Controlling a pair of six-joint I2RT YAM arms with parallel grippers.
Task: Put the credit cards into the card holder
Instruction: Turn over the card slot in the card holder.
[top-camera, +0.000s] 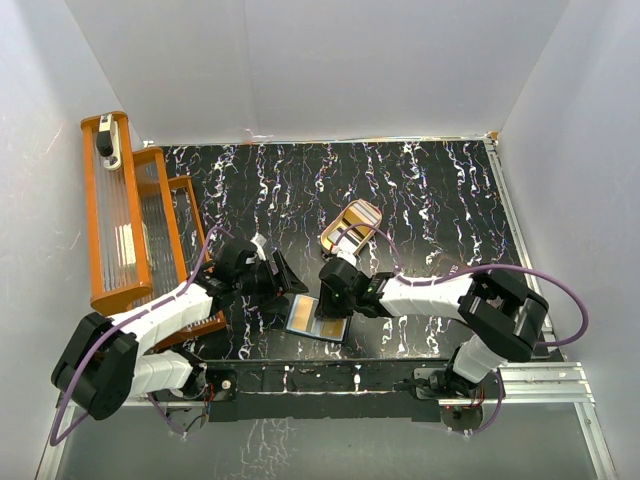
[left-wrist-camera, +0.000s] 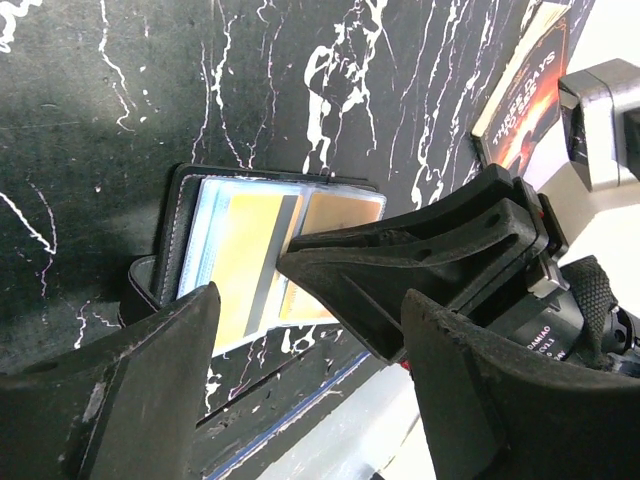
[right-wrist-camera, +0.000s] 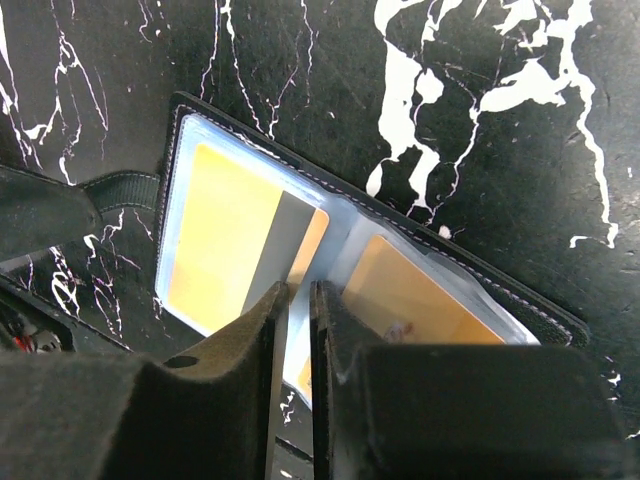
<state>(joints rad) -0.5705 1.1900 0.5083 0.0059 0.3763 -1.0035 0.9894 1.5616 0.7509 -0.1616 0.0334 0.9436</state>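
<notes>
Black marble tabletop (top-camera: 420, 200): we count one card holder (top-camera: 318, 320), open at the near edge, two gold cards (right-wrist-camera: 225, 235) sleeved inside. Left claw (top-camera: 288, 278) gapes empty beside it. Right claw (right-wrist-camera: 298, 295) nearly closed above; grip unclear.

Table (top-camera: 430, 190): black top with white marble veining, carrying three items.
1. Card holder (top-camera: 318, 320), black, lying open and flat near the front edge, showing gold-orange cards (right-wrist-camera: 220, 230) under clear sleeves.
2. Oval tray (top-camera: 366, 207), tan-rimmed, sitting near the middle, well apart from the holder.
3. Rack (top-camera: 120, 220), orange-framed with clear ribbed panels, standing along the left edge.
</notes>
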